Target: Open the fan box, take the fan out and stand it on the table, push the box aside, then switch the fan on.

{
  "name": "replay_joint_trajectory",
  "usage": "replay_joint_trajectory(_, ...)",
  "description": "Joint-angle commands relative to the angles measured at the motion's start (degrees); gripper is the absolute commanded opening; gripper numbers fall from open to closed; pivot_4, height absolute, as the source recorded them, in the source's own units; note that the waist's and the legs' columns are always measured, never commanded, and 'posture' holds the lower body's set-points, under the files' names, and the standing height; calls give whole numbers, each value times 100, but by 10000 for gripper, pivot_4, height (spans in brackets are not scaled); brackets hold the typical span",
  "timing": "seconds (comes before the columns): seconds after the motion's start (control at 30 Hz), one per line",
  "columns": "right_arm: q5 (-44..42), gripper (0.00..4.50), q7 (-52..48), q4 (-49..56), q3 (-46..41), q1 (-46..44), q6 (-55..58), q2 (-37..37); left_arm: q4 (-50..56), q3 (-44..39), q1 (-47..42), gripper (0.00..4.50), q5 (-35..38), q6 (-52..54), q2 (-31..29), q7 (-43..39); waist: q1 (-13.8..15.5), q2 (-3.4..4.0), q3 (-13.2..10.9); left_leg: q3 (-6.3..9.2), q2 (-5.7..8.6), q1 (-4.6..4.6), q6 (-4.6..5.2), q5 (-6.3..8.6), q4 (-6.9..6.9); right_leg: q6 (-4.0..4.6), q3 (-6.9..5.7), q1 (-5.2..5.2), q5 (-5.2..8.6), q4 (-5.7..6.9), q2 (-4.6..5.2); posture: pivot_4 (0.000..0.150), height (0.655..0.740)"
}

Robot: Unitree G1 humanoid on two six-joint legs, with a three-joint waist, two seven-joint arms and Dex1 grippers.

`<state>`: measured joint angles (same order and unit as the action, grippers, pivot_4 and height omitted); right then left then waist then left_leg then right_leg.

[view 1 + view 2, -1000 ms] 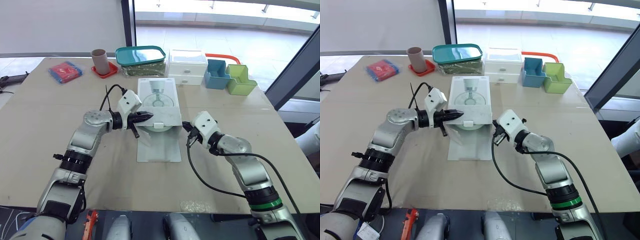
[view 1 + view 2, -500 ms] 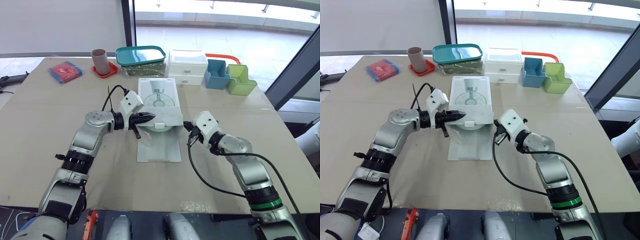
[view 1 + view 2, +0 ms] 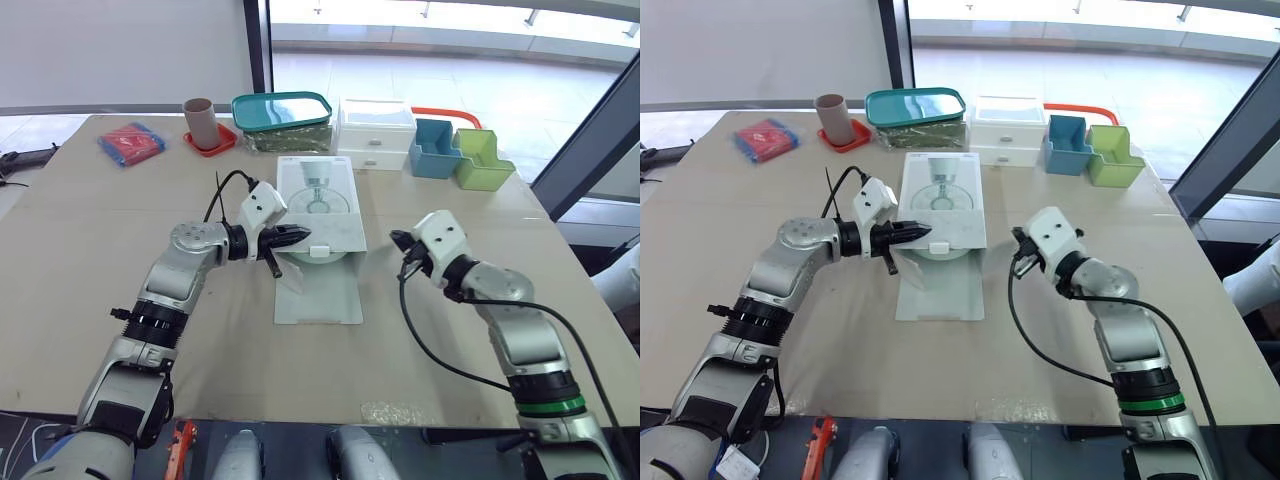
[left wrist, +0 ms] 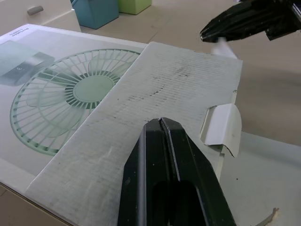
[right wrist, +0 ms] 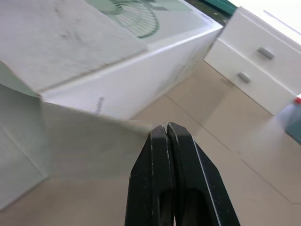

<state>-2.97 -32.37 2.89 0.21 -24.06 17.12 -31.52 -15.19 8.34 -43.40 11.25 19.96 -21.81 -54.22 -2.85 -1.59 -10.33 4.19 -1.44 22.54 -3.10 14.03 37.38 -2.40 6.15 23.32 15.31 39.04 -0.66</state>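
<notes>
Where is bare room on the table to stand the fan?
Bare table lies left of the fan box, nearer than the red packet, and right of it, nearer than the green bin. The far edge is crowded: cup, lidded tray, drawers.

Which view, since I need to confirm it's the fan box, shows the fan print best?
Left wrist view: the fan print lies close on the box, grille and blades plain. The eye views show it small; the right wrist view catches just its edge.

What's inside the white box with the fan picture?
The box has its front flap open, but its top covers the inside, so no fan is visible.
</notes>
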Motion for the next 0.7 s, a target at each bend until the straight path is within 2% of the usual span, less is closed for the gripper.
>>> replay_joint_trajectory(0.03,-81,345,-43,-11,-208,-360,-237,-99,61,-36,-50,0,-17,-31,-73,-9,-8,1,0,0,0,0,0,0,0,0,1,0,0,1,0,1500,7400)
replay_joint_trajectory(0.3,-264,345,-221,214,123,-858,-117,199,126,-58,19,0,0,-28,-77,24,1,0,0,0,0,0,0,0,0,0,0,-1,0,0,0,1500,7400)
replay_joint_trajectory(0.7,-274,345,-610,237,777,-781,284,591,244,-133,74,0,104,29,-88,36,8,1,0,1,0,2,0,0,0,0,-2,1,0,1,2,1500,7400)
